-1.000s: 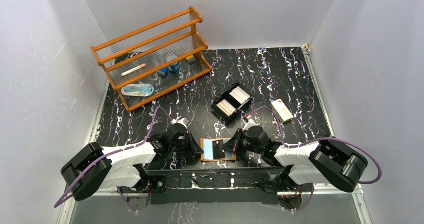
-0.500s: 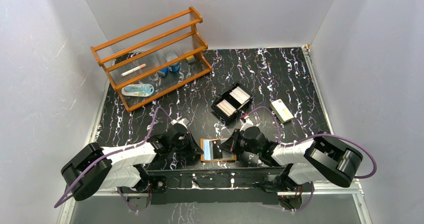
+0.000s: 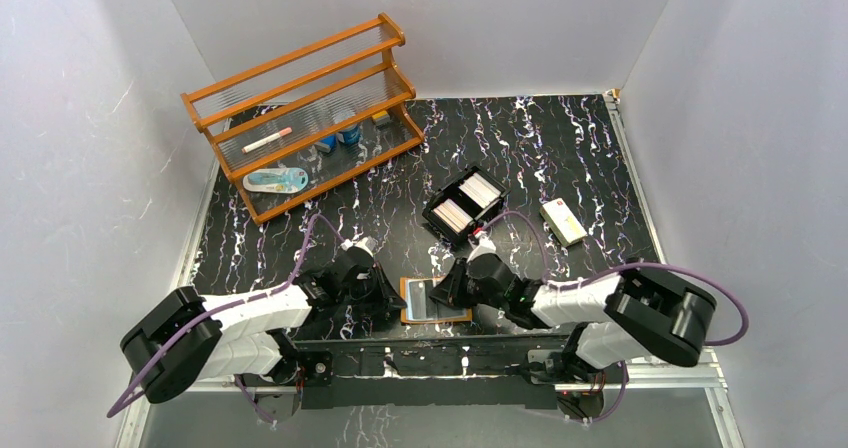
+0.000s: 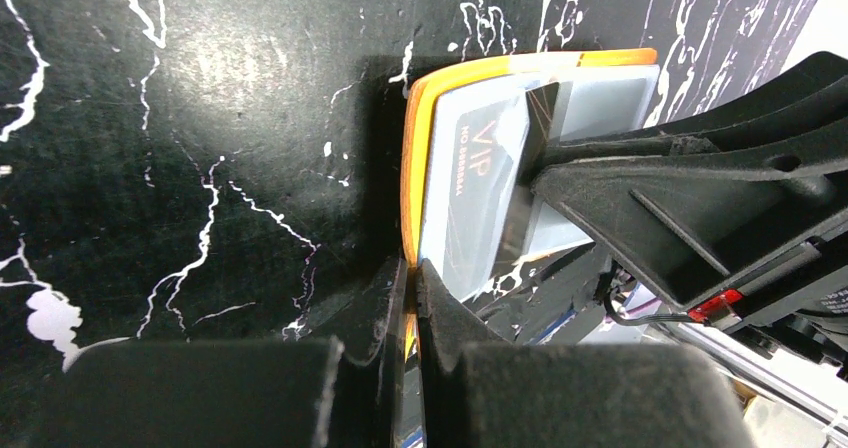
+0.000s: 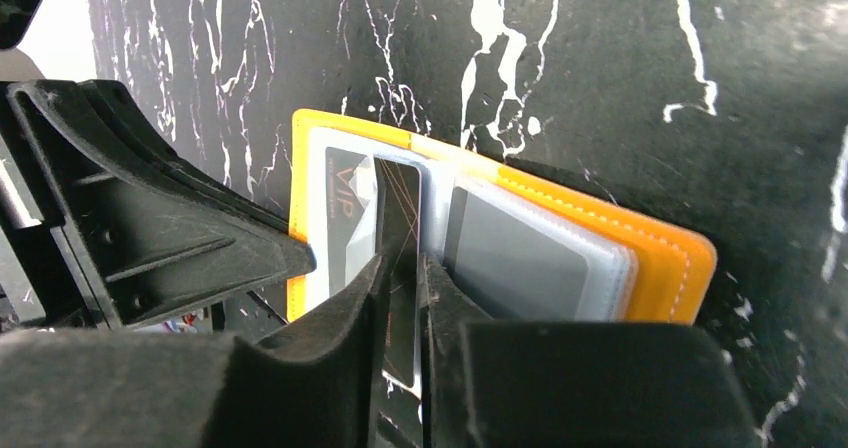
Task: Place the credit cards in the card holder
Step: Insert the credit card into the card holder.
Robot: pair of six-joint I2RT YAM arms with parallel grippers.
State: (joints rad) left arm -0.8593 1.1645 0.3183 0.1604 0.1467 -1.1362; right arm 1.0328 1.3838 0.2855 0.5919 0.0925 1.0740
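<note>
**Workspace, seen from above and from both wrists.** One card holder (image 3: 425, 304), orange-tan, lies open on the black marbled table (image 3: 560, 138) between the two grippers.

- **Left gripper** (image 4: 410, 273): at the holder's left edge, fingers pressed together on the orange cover rim.
- **Right gripper** (image 5: 402, 261): over the holder's middle fold. Its two fingers stand close on either side of one dark card (image 5: 400, 218) lettered VIP. It cannot be told whether the pads press on the card.
- **Dark card:** it lies on the holder's left page, its lettered part under a clear sleeve.
- **Black tray** (image 3: 430, 211): one tray, beyond the holder and slightly to its right. It has two compartments, each holding one stack of pale credit cards (image 3: 452, 215), two stacks in all.
- **Cream box** (image 3: 563, 221): one box, right of the tray and well apart from the holder.
- **Wooden rack** (image 3: 330, 175): one rack of three tiers, far beyond the holder to its left.
</note>
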